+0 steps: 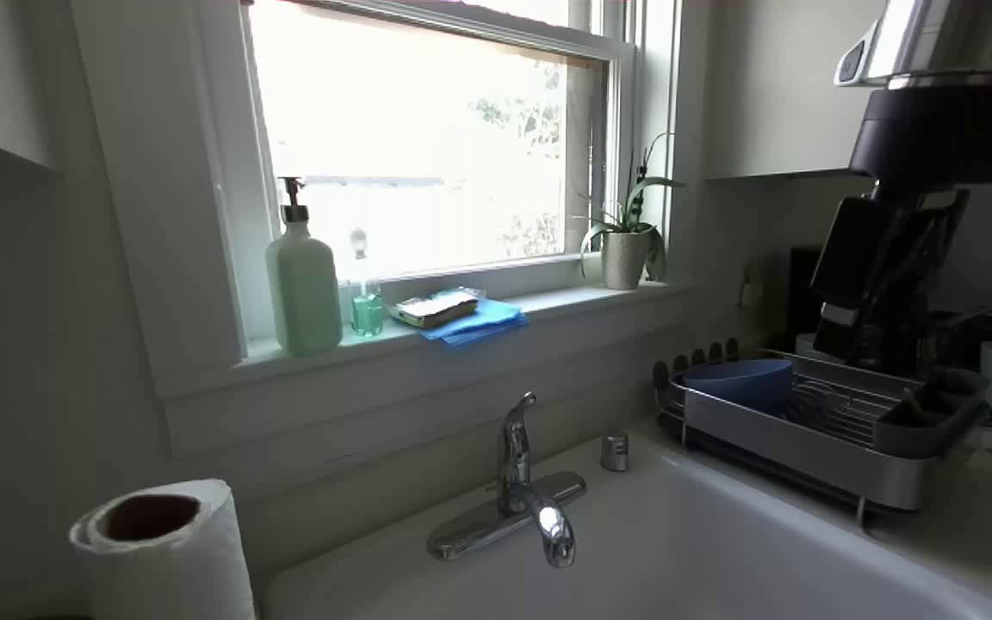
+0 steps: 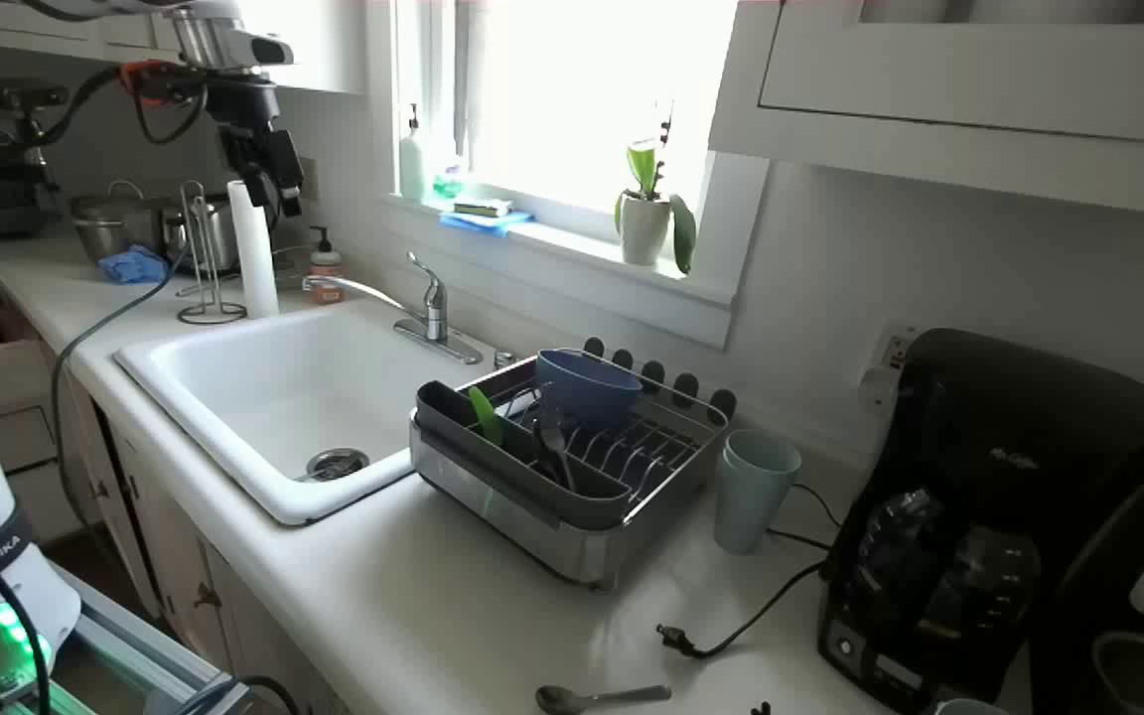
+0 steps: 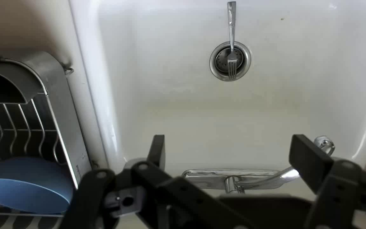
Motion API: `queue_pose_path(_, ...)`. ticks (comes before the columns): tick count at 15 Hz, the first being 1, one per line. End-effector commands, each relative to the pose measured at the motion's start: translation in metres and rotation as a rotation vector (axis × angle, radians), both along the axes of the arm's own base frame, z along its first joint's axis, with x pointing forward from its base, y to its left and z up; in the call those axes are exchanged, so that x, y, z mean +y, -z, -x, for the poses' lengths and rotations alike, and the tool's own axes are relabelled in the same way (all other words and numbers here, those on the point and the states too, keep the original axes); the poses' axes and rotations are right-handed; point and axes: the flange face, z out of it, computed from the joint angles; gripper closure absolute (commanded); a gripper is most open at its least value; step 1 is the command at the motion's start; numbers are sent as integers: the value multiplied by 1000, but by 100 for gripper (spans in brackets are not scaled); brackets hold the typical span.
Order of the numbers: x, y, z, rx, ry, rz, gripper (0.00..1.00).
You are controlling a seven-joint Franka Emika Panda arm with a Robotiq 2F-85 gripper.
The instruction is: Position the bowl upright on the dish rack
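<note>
Gripper (image 3: pixel 229 149): 1; jaws spread wide apart, nothing held; seen above the sink (image 3: pixel 176 133).
Bowl (image 2: pixel 587 389): 1, blue; set in the dish rack (image 1: pixel 793 446), tilted. Wrist view: located at 9 o'clock from the gripper, well apart, mouth turned toward 6.
Rack tabs (image 2: pixel 652 375): 5 counted, dark, lined up along the wall-side edge.
Caddy (image 2: pixel 507 469): 1; mounted along the rack's 7 o'clock edge in an exterior view. 1 green utensil (image 2: pixel 485 415) held, plus metal cutlery (image 2: pixel 557 444), count not readable.
Fork (image 3: pixel 232 35): 1; laid over the drain (image 3: pixel 221 62), 12 o'clock from the gripper in the wrist view.
Faucet (image 3: pixel 233 184): 1; based at 6 o'clock, spout pointed toward 3, partly covered by the gripper.
Spoon (image 2: pixel 602 698): 1; laid on the counter (image 2: pixel 453 596) at the rack's 6 o'clock.
Tumblers (image 2: pixel 753 497): 2 rims counted, nested; stood just beside the rack at 3 o'clock.
Coffee maker (image 2: pixel 1009 437): 1; farther out at 3.
Edges: rack side and sink rim split by a thin strip of counter.
Room: rack wires (image 3: pixel 29 129) exposed at the bowl's 12 o'clock in the wrist view, up to the caddy; sink spread under the gripper, bounded at 9 by its rim, at 6 by the faucet.
</note>
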Motion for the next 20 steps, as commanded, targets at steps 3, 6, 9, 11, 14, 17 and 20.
queue_pose_path(3, 0, -1, 0, 0, 0, 0, 0)
queue_pose_path(6, 0, -1, 0, 0, 0, 0, 0)
queue_pose_path(9, -31, 13, -28, 60, 155, -27, 0)
queue_pose_path(11, -61, 19, -45, 72, 240, -40, 0)
queue_pose_path(14, -118, 32, -73, 75, 378, -85, 0)
queue_pose_path(17, -158, 42, -95, 49, 501, -121, 0)
queue_pose_path(20, -160, 46, -86, 62, 469, -118, 0)
